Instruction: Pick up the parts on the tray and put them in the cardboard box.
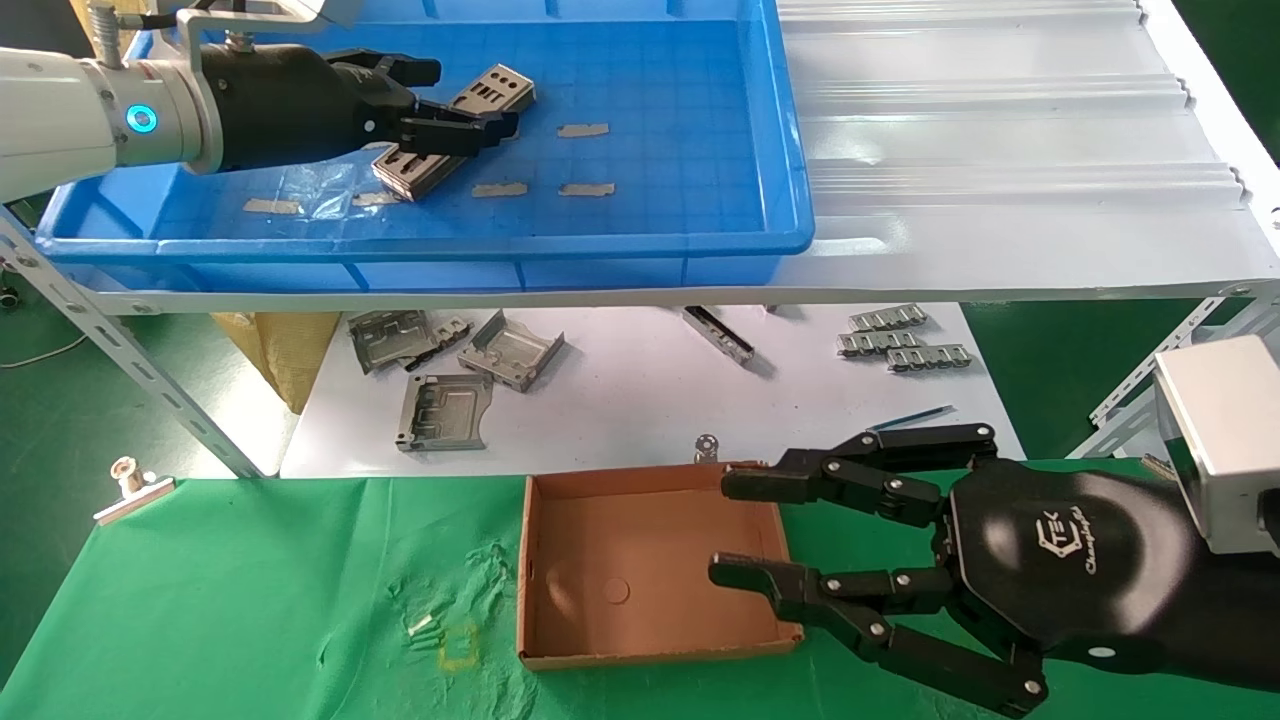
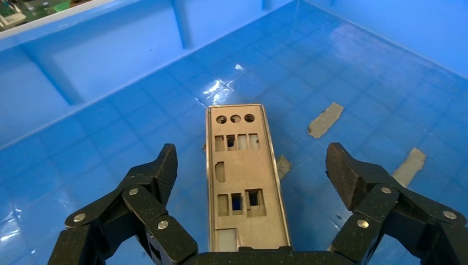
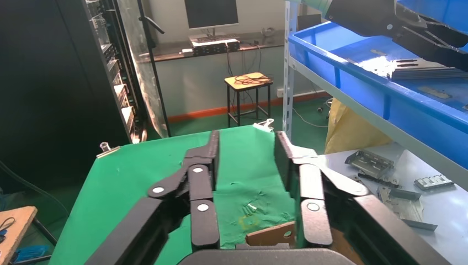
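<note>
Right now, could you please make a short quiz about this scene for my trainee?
1. True or false: the cardboard box already holds a metal plate.
2. Where is the left gripper?
A. Over the plate in the blue tray, fingers open on either side of it
B. Resting on the green cloth
C. Inside the box
3. Fill in: the right gripper is open over the ____ edge of the box, as the robot sees it.

Key: 1 false, the box holds no plate; 2 A; 3 right.
</note>
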Controlling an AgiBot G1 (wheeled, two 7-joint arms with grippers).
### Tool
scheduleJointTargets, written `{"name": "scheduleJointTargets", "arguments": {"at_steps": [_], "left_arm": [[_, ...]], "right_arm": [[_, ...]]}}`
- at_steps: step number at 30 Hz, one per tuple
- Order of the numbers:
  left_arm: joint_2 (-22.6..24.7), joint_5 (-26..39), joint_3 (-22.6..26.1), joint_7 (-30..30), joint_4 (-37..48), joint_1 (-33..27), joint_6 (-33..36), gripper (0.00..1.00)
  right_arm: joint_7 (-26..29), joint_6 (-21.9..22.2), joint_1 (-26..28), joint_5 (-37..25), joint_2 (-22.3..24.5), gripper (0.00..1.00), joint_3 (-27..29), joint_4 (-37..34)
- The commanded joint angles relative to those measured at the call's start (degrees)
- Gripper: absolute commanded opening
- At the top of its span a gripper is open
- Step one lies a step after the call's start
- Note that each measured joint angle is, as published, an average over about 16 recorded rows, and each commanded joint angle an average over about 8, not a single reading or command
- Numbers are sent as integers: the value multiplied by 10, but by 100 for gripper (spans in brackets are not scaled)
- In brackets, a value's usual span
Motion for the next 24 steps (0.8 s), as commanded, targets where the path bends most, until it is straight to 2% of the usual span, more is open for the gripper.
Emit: {"name": "scheduleJointTargets", "arguments": {"at_steps": [1,24], "left_arm": [[0,-1,0,-1,3,-1,0,0],[6,-2,-2,17,7,4,-24,0]], "right_arm": [[0,0,0,0,0,100,0,0],[0,0,0,0,0,100,0,0]]}}
